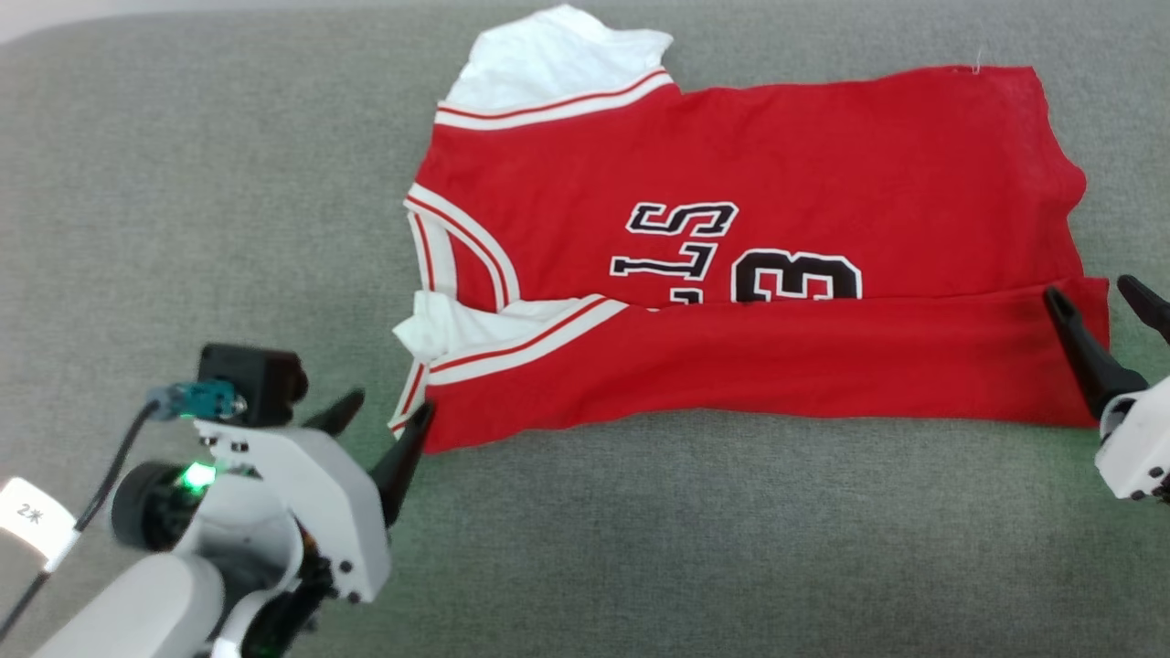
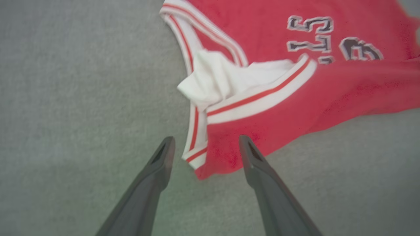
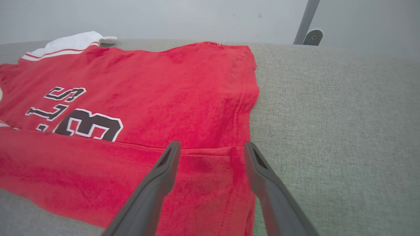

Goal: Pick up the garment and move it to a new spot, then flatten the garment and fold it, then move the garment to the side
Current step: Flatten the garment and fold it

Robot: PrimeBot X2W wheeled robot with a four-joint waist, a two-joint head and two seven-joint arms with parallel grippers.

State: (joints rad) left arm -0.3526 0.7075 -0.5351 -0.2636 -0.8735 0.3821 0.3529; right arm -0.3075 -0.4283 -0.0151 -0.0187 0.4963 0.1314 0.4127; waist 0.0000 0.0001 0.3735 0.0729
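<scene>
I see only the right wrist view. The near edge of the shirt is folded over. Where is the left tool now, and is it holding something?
Observer: The left tool is at the shirt's near corner on the collar side, open and holding nothing.
Operator: Is the near sleeve flat there?
Observer: No. The sleeve is bunched into a white lump beside the collar.
Operator: Does the fold reach that end?
Observer: Yes. The folded strip runs from the right tool across to that corner.

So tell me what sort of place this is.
Probably an indoor test workspace: a grey cloth-covered table, a bare pale wall behind it, and a metal post.
</scene>
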